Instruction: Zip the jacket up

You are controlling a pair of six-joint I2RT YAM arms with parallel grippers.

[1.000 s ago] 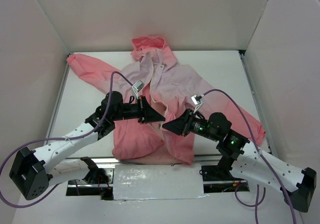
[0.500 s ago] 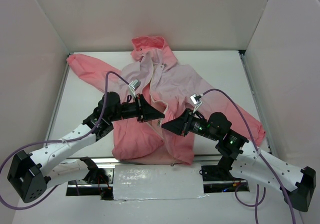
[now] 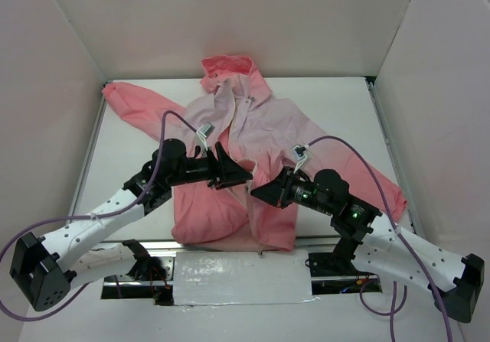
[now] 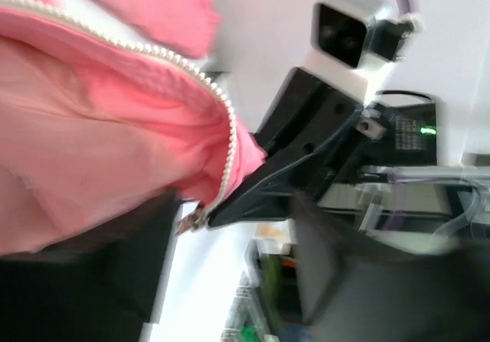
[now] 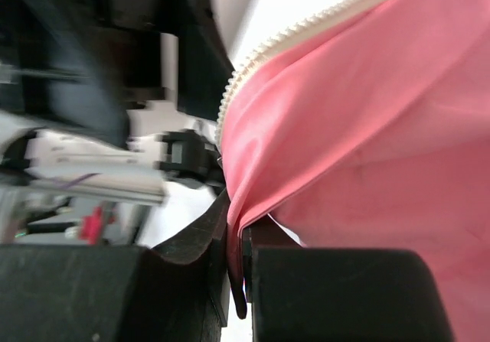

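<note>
Status: zip not started, as far as I can see.

- The jacket [image 3: 268, 128] lies flat on the table [image 3: 130, 151], hood far, hem at the near edge. One sleeve runs out far-left, the other near-right.
- The front is open. The chest panels part from the collar down, with the white zipper [image 3: 245, 106] running along one edge. No meshed run of teeth shows in any view.
- Both arms meet over the middle of the front, well above the hem.
- The right gripper [image 3: 256, 193] has its jaws nearly closed, with a fold of coral fabric pinched between the fingers [image 5: 337, 296]. One row of zipper teeth [image 5: 306, 24] runs free just beyond the pinch.
- The left gripper [image 3: 237, 170] has its jaws spread wide in its own wrist view. Fabric drapes against one finger, and I see nothing clamped between them (blurry, so low confidence).
- The left wrist view shows a lifted panel edge. Its tooth row ends in a small metal piece [image 4: 193, 219] right at the right gripper's tip. I can't tell whether that is the slider or the end pin.

Done: at most one panel edge secured near the bottom.

Left, by my read: bring both bottom ends together, seat the pin in the slider, then pull the slider far-ward up to the collar. That is basically the whole job.
</note>
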